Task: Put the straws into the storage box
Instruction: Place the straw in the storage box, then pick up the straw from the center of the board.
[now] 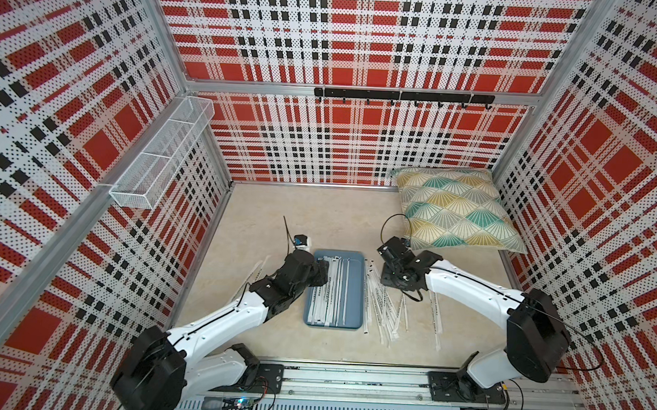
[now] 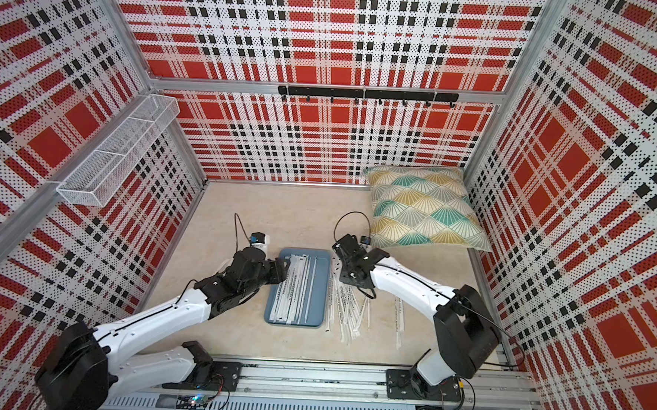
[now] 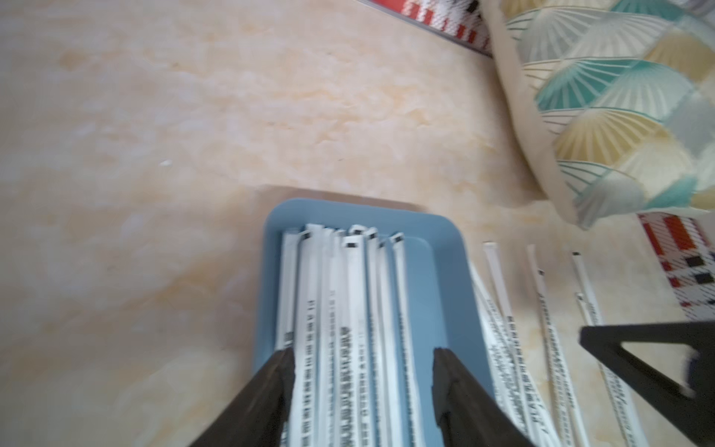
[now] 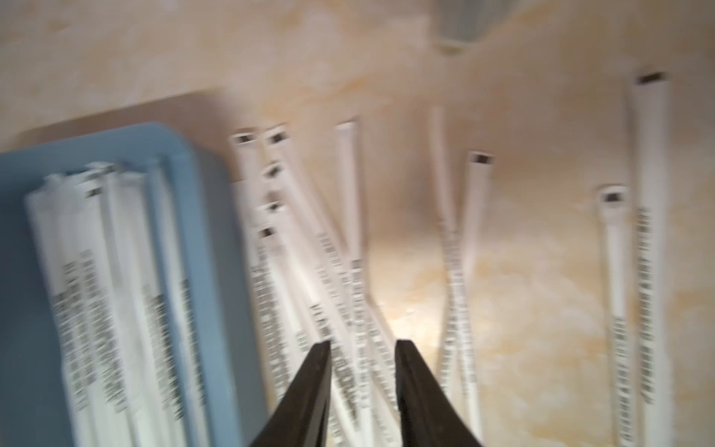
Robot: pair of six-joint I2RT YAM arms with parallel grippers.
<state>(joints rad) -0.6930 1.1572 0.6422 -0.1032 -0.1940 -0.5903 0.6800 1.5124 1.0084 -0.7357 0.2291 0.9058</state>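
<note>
The storage box (image 1: 356,292) (image 2: 320,290) is a slate-blue tray in the middle of the table, holding several straws (image 1: 332,291) (image 3: 348,309) laid lengthwise. More straws (image 1: 381,309) (image 2: 346,311) (image 4: 340,271) lie fanned out on the table right of the box. A few others (image 1: 256,267) poke out from under my left arm. My left gripper (image 1: 323,270) (image 3: 361,356) hovers open over the box's left half, its fingers straddling the boxed straws without pinching them. My right gripper (image 1: 386,280) (image 4: 363,348) is open just above the loose pile, with nothing clamped.
A patterned pillow (image 1: 454,208) fills the back right corner. A white wire-mesh basket (image 1: 164,147) hangs on the left wall and a black hook rail (image 1: 402,96) on the back wall. The arms' mounting rail (image 1: 348,380) runs along the front edge.
</note>
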